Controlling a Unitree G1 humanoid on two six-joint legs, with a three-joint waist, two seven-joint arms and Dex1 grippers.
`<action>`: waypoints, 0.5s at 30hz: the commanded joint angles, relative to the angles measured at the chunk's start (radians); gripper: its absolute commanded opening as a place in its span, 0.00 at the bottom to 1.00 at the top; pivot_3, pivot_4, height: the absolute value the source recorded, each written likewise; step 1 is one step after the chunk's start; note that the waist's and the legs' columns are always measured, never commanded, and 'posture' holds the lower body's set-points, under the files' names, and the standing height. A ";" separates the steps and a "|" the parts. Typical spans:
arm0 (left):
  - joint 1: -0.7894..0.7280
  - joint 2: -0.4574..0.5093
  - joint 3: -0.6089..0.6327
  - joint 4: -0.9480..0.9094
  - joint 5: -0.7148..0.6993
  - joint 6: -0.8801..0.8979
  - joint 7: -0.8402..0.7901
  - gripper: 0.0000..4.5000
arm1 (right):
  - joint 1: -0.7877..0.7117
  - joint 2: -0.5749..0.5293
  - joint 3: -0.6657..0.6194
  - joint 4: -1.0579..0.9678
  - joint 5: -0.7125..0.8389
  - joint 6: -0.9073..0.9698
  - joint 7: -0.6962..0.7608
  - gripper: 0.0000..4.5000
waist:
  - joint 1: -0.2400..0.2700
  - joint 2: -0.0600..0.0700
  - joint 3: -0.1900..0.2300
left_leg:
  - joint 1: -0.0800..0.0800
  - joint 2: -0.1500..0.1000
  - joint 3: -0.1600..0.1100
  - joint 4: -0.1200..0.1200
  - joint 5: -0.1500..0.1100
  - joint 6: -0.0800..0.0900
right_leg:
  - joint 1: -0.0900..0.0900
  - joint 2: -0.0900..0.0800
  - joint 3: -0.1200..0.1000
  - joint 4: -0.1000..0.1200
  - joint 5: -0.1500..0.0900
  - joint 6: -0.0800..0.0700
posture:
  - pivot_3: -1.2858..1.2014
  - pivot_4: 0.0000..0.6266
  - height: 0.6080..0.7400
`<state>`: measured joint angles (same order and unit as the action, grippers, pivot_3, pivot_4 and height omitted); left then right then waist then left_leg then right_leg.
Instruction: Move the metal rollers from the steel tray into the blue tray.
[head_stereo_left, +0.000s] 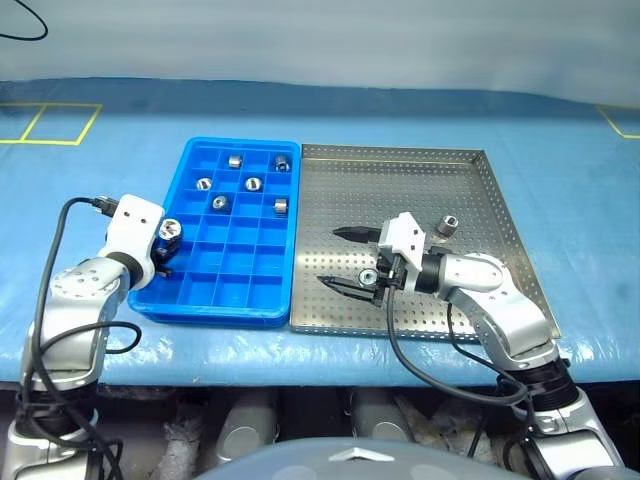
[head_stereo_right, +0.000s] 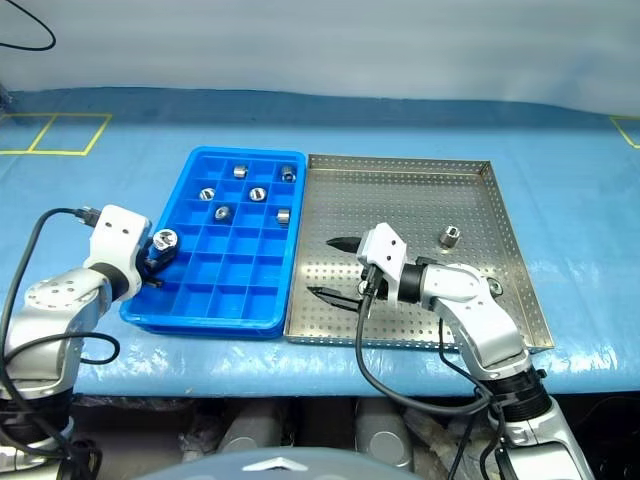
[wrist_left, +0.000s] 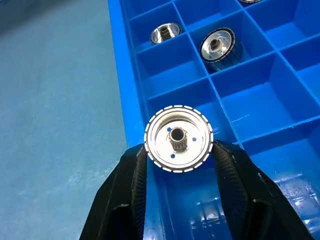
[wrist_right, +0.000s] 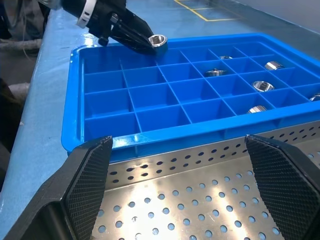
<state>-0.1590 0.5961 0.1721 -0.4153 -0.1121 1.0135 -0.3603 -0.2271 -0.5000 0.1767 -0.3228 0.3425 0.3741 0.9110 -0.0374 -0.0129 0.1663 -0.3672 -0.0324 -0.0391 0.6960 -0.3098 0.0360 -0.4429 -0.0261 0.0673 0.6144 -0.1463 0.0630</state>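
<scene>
Yellow tape lines (head_stereo_left: 48, 124) are seen on the blue table cover (head_stereo_left: 100, 180) at the far left, and a black cable (head_stereo_left: 22, 25) lies looped beyond them. Further yellow tape (head_stereo_left: 622, 122) is marked at the far right. No brand, label or writing can be read on anything.

The left gripper (head_stereo_left: 165, 250) is held over the near left edge of the blue tray (head_stereo_left: 205, 298), its fingers (wrist_left: 125, 195) pinched on one metal roller (wrist_left: 178, 138). In the left wrist view this roller is seen end-on, with a central hole and a dashed rim, above a compartment in the tray's leftmost column. Nothing stands between it and the compartments below.

The blue tray is divided into a grid of small square compartments. Six rollers (head_stereo_left: 253, 184) are counted inside it, all in the far half, each in its own compartment; the near rows hold none.

The steel tray (head_stereo_left: 470, 155) is set just beside the blue tray on the right, their long rims touching or nearly so. Three rollers are left on its perforated floor, one standing toward the right side. The right gripper (head_stereo_left: 340, 258) is held over the near left part of the steel tray, pointing left toward the blue tray, with its two fingers spread wide and nothing between them. Another roller lies behind this gripper's wrist, to its right.

In total, ten rollers are counted: one gripped, six placed, three in the steel tray.
</scene>
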 joint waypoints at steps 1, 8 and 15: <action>-0.039 0.004 -0.030 0.028 0.018 -0.048 0.011 0.37 | 0.006 0.000 -0.016 -0.046 0.018 -0.022 -0.003 1.00 | -0.001 0.000 0.000 | 0.000 0.000 0.000 0.000 0.000 0.000 | 0.000 0.000 0.000 0.000 0.000 0.000 | 0.49 0.24 1.00; -0.040 0.025 -0.047 0.045 0.014 -0.072 -0.002 0.37 | 0.028 -0.006 -0.025 -0.064 0.014 -0.022 -0.023 1.00 | -0.013 0.000 0.000 | 0.000 0.000 0.000 0.000 0.000 0.000 | 0.000 0.000 0.000 0.000 0.000 0.000 | 0.48 0.24 1.00; -0.055 -0.019 -0.007 0.034 0.018 -0.118 0.054 0.90 | 0.033 -0.009 -0.031 -0.061 0.009 -0.029 -0.036 1.00 | -0.016 0.000 0.000 | 0.000 0.000 0.000 0.000 0.000 0.000 | 0.000 0.000 0.000 0.000 0.000 0.000 | 0.48 0.24 1.00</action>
<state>-0.1884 0.5894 0.1233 -0.3552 -0.0957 0.9300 -0.3297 -0.1889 -0.5044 0.1694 -0.3543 0.3420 0.3713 0.8753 -0.0535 -0.0131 0.1662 -0.3674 -0.0322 -0.0391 0.6959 -0.3098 0.0361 -0.4430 -0.0266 0.0676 0.6144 -0.1461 0.0628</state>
